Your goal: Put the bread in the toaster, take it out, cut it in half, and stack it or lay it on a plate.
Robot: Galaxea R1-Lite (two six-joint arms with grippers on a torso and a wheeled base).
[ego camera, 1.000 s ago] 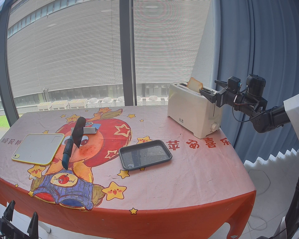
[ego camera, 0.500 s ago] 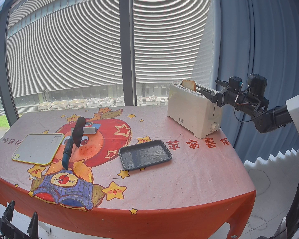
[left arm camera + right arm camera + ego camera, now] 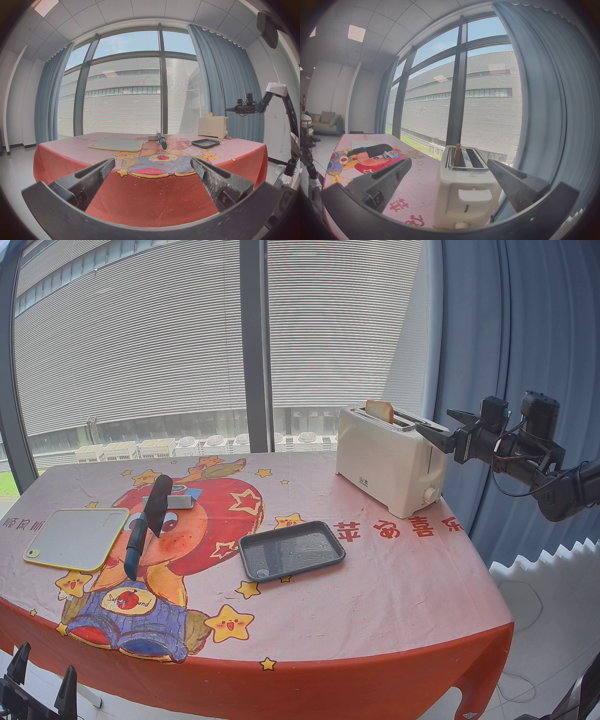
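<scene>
I'm holding the right gripper [image 3: 437,423] wide open just off the cream plastic toaster's [image 3: 384,465] end; the tan bread slice [image 3: 379,410] is sitting upright in a slot, apart from the fingers.

Robot's right arm stretches forward at far right, wrist roughly level, right claw [image 3: 434,419] with its fingers spread wide apart. Left claw [image 3: 152,160] sits low at near left, pointing forward, fingers [image 3: 90,181] also parted wide.
</scene>
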